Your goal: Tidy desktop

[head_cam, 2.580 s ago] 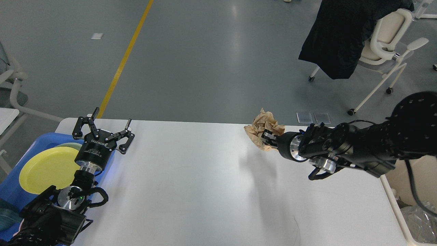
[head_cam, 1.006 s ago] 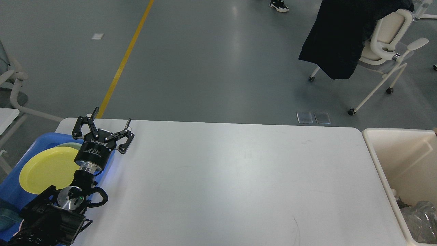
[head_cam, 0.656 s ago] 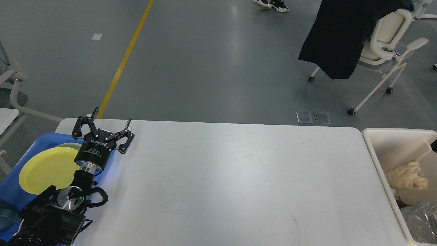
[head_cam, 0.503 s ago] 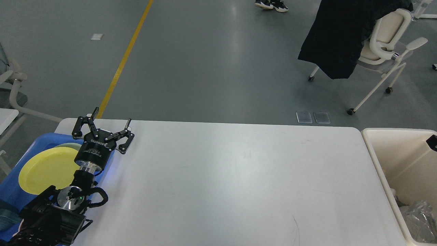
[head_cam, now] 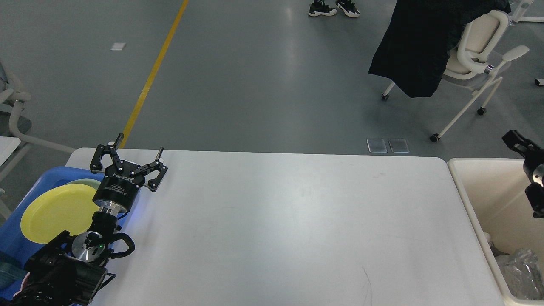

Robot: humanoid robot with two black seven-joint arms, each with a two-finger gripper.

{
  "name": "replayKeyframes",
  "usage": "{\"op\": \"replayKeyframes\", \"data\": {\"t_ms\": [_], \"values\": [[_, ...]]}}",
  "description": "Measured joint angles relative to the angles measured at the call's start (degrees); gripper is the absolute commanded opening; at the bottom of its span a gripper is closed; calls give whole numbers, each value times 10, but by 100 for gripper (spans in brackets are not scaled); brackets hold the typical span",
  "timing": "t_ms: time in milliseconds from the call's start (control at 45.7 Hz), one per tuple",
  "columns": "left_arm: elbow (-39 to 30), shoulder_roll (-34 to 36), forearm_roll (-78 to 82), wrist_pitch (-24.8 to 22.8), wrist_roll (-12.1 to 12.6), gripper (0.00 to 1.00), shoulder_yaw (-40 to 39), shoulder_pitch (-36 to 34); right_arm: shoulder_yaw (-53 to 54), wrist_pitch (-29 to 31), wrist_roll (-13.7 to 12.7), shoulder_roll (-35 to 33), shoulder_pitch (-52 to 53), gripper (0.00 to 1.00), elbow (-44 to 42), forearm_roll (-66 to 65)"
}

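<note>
The desktop (head_cam: 289,221) is a large white tabletop with rounded corners, and nothing lies on its bare surface. My left gripper (head_cam: 127,157) is open and empty above the desktop's far left corner, next to the blue tray (head_cam: 44,180). My right gripper (head_cam: 529,170) shows only partly at the right edge, above the cream bin (head_cam: 465,199). It is cut off by the frame, so I cannot tell how its fingers stand. No crumpled brown paper is in view.
The blue tray holds a yellow plate (head_cam: 55,210) over a pale green one. The cream bin holds crumpled clear plastic (head_cam: 520,272). A white chair with a black coat (head_cam: 416,46) stands on the floor beyond. Shoes (head_cam: 333,8) show at the top.
My right arm swung right with the crumpled brown paper; the paper showed briefly in the bin, then vanished. The right gripper now shows at the right edge. The left arm has not moved.
</note>
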Motion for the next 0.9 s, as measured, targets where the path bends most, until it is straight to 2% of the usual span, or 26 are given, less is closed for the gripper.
{"op": "replayKeyframes", "data": {"t_ms": [131,219,394,568,634,721,743,809,896], "values": [[0,0,0,0,0,100,0,0,29,1,2,24,49,100,10,6],[0,0,0,0,0,100,0,0,96,2,3,40,65,100,21,22],[0,0,0,0,0,100,0,0,328,4,5,64,69,100,41,38],[0,0,0,0,0,100,0,0,637,1,8,78,36,100,78,58],[0,0,0,0,0,100,0,0,700,1,9,93,23,100,89,60],[0,0,0,0,0,100,0,0,729,4,12,105,12,100,107,61],[0,0,0,0,0,100,0,0,733,5,17,107,10,100,113,61],[0,0,0,0,0,100,0,0,735,15,61,109,-6,100,137,61],[0,0,0,0,0,100,0,0,727,54,162,112,-33,100,162,57]]}}
